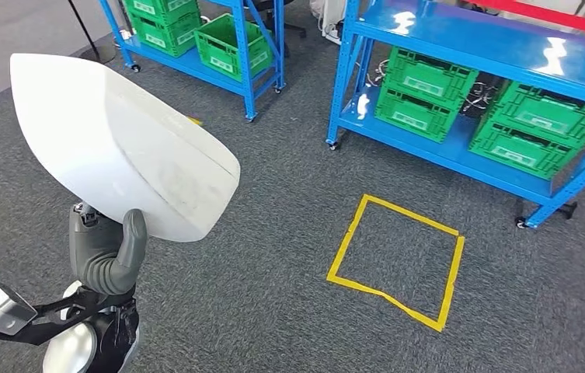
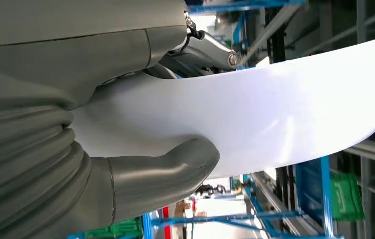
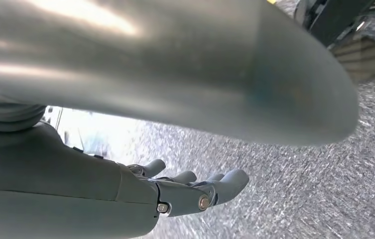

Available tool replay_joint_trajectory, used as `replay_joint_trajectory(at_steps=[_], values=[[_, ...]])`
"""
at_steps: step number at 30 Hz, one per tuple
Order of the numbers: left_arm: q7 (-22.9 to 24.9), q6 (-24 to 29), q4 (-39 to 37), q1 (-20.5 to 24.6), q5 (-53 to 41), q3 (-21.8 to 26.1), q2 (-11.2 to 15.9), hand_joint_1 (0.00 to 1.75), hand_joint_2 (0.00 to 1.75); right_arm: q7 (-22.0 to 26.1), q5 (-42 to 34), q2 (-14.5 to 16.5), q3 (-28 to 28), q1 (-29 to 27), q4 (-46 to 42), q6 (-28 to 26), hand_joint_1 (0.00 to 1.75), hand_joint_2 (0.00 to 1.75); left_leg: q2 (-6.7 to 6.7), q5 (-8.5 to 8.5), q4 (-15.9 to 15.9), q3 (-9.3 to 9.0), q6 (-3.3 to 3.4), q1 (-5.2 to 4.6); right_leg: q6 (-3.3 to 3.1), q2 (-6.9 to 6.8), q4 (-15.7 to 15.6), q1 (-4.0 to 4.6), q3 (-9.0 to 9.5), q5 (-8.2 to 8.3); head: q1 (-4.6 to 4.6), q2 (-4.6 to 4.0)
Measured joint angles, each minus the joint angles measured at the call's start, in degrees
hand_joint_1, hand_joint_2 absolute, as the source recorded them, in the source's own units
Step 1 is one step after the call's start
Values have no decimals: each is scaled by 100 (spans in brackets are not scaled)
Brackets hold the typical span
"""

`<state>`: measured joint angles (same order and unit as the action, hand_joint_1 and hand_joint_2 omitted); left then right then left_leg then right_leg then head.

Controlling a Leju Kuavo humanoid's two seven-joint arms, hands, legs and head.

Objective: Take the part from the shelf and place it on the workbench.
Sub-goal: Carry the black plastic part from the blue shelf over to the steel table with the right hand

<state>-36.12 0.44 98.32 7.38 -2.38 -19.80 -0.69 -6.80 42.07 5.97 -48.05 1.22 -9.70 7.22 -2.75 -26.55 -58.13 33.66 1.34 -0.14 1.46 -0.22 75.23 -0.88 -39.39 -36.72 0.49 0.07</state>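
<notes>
Left hand (image 1: 106,252) holds the part (image 1: 118,144), a large white curved shell, raised above the grey carpet (image 1: 273,311). In the left wrist view the thick grey thumb (image 2: 170,167) presses one face of the shell and the darker fingers (image 2: 202,50) lie against the other face, so the part is clamped between them. Right hand (image 3: 175,191) hangs over the carpet, fingers (image 3: 227,181) slightly curled and apart, holding nothing. Ahead: blue shelves (image 1: 460,47) with green crates (image 1: 425,93); a yellow tape square (image 1: 398,260) on the floor.
</notes>
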Motion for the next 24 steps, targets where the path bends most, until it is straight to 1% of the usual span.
replay_joint_trajectory(at_steps=[1,2,3,4,5,6,7,8,9,10,11,12,13,14,15,16,17,18,19,20,21,22,23,24], values=[[-4,14,-3,-17,-4,0,4,175,175,6,15,-7,11,-6,0,9,0,0,-82,1,-16,7,0,-4,-19,19,-155,4,58,151,1,0],[-11,31,0,-33,-12,0,9,175,175,11,37,-14,26,-8,0,19,0,0,-168,0,-34,12,-5,-7,-45,72,-507,7,215,372,1,0],[-18,54,6,-47,-21,0,14,175,175,15,62,-24,42,-8,0,26,0,0,-240,-1,-54,20,-14,-3,-74,198,-930,6,411,562,1,0],[-26,76,14,-61,-33,0,20,175,175,15,84,-32,59,-7,0,33,0,0,-312,-3,-73,36,-36,-5,-94,314,-1289,11,576,695,2,0],[-32,98,23,-77,-43,0,25,175,175,14,100,-39,74,-5,1,39,0,0,-375,0,-85,58,-67,-3,-110,398,-1517,17,676,757,3,0],[-36,114,32,-98,-49,0,31,175,175,11,108,-45,84,-4,1,43,0,0,-435,11,-85,82,-105,5,-126,432,-1598,30,704,757,4,0],[-38,119,42,-122,-53,0,38,175,175,8,113,-47,92,-1,2,46,0,0,-504,30,-73,106,-151,8,-144,374,-1612,43,705,770,7,0],[-38,121,53,-144,-55,2,49,175,175,6,119,-45,98,2,2,48,0,0,-549,46,-66,126,-186,16,-177,293,-1632,28,709,792,8,0],[-40,123,68,-163,-57,3,61,175,175,4,126,-44,102,5,2,48,0,0,-495,30,-96,155,-215,7,-217,219,-1657,17,719,813,5,0],[-41,125,81,-173,-62,5,73,175,175,3,138,-42,105,8,2,48,0,0,-365,-41,-204,215,-241,-5,-256,143,-1684,-1,730,830,-10,0],[-42,132,93,-181,-69,7,82,175,175,-1,149,-40,109,6,2,49,0,0,-178,-177,-434,324,-264,-11,-285,63,-1704,-15,737,840,-27,0],[-39,139,102,-194,-78,7,91,175,175,-6,159,-42,113,-1,2,49,0,0,20,-360,-769,484,-293,-8,-303,-13,-1707,-8,740,838,-45,0],[-35,150,104,-210,-86,7,97,175,175,-11,164,-42,119,-9,2,49,0,0,136,-537,-1144,664,-325,14,-311,-101,-1706,-4,737,834,-60,0],[-31,163,105,-229,-91,7,106,175,175,-15,165,-42,126,-16,2,49,0,0,198,-653,-1452,810,-355,40,-312,-190,-1705,-2,734,831,-63,0],[-27,173,104,-244,-95,7,119,175,175,-17,164,-39,133,-18,2,45,0,0,227,-672,-1589,869,-380,65,-309,-277,-1704,-2,732,827,-63,0],[-25,183,104,-252,-97,7,131,175,175,-19,163,-34,139,-14,2,39,0,0,254,-583,-1494,806,-399,89,-301,-360,-1702,-6,734,822,-63,0],[-19,191,106,-254,-104,7,142,175,175,-23,163,-28,143,-6,2,30,0,0,301,-424,-1197,631,-413,107,-287,-435,-1700,-12,742,814,-63,0],[-8,199,111,-252,-113,8,149,175,175,-32,162,-22,145,6,1,16,0,0,426,-268,-771,389,-417,117,-261,-506,-1692,-12,757,800,-63,0],[12,205,123,-249,-126,8,150,175,175,-46,162,-17,146,17,1,1,0,0,562,-145,-402,180,-406,118,-225,-566,-1684,-5,776,780,-58,0],[42,210,140,-246,-146,7,150,175,175,-62,162,-13,147,29,1,-16,0,0,660,-81,-157,41,-377,109,-181,-617,-1678,4,798,762,-50,0],[78,209,165,-244,-164,7,150,175,175,-81,162,-9,149,43,0,-32,0,0,719,-68,-46,-16,-336,96,-134,-667,-1676,12,819,748,-44,0],[119,203,193,-247,-187,6,150,175,175,-97,162,-1,150,56,0,-45,0,0,677,-64,-59,6,-292,78,-91,-721,-1685,12,839,740,-36,0],[153,196,225,-253,-209,6,150,175,175,-107,162,10,151,70,0,-55,0,0,593,-55,-58,6,-243,72,-47,-773,-1693,1,859,732,-35,0],[177,183,258,-261,-225,7,149,175,175,-113,162,20,152,83,0,-62,0,0,521,-39,-44,7,-203,75,-7,-733,-1673,-17,872,701,-29,0]])
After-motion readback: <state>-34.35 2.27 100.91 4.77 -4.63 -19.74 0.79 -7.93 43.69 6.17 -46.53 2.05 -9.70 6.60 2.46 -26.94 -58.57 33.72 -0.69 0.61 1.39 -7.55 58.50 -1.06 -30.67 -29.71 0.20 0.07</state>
